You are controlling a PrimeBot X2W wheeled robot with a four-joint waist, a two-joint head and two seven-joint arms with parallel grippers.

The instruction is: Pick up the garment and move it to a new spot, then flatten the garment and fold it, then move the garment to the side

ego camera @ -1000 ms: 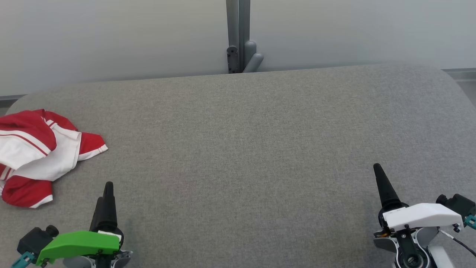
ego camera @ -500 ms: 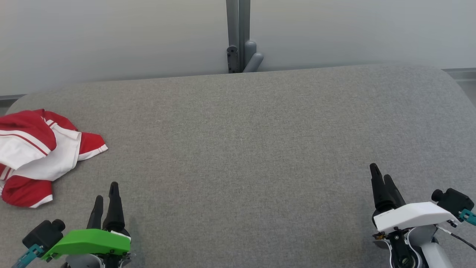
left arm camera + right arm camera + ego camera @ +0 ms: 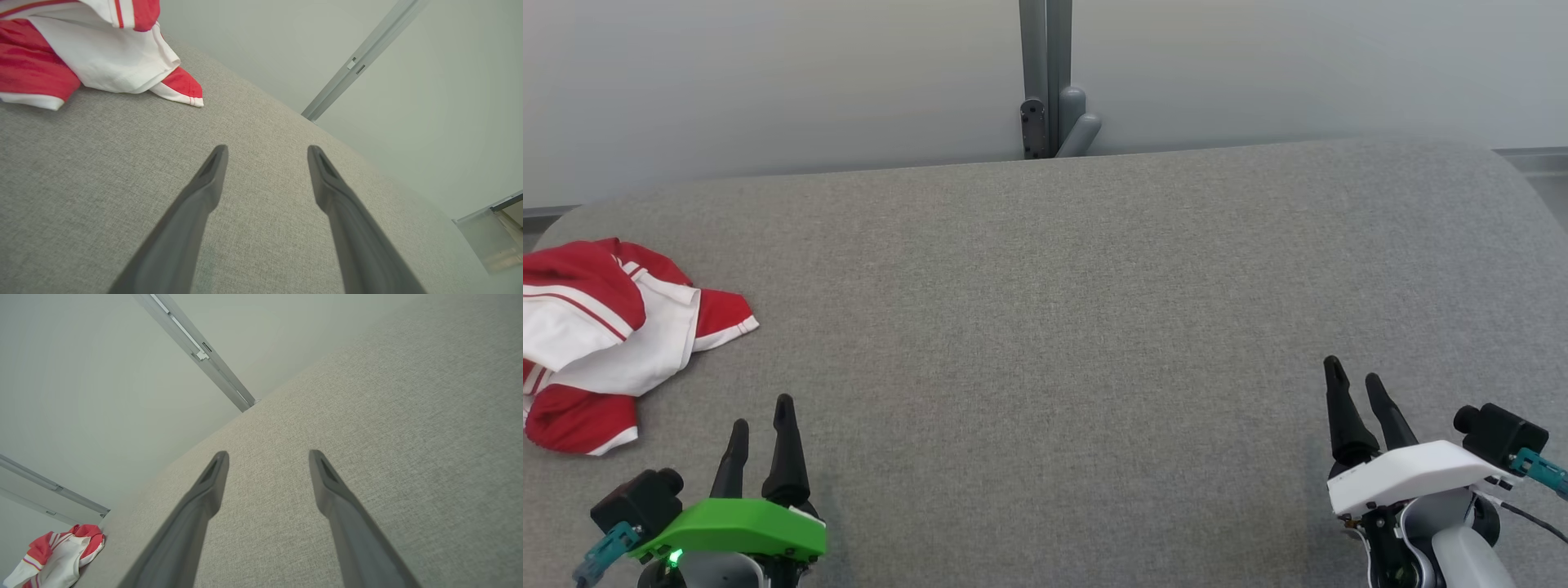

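A crumpled red and white garment (image 3: 605, 339) lies at the far left of the grey table (image 3: 1054, 327). It also appears in the left wrist view's upper left (image 3: 94, 49) and small at the right wrist view's lower left (image 3: 61, 555). My left gripper (image 3: 762, 412) hovers open near the table's front left, to the right of and in front of the garment, apart from it. In its own view the left gripper (image 3: 266, 152) holds nothing. My right gripper (image 3: 1354, 382) stands open and empty at the front right, and shows the same in the right wrist view (image 3: 268, 455).
A pale wall with a grey vertical post (image 3: 1045, 77) rises behind the table's far edge. The garment lies close to the table's rounded left edge. Bare grey fabric spreads between the two grippers.
Both grippers have turned: their fingers were open a second ago too, but only now show clearly apart in the head view. The left one has shifted slightly right, the right one slightly left. The garment has not moved.
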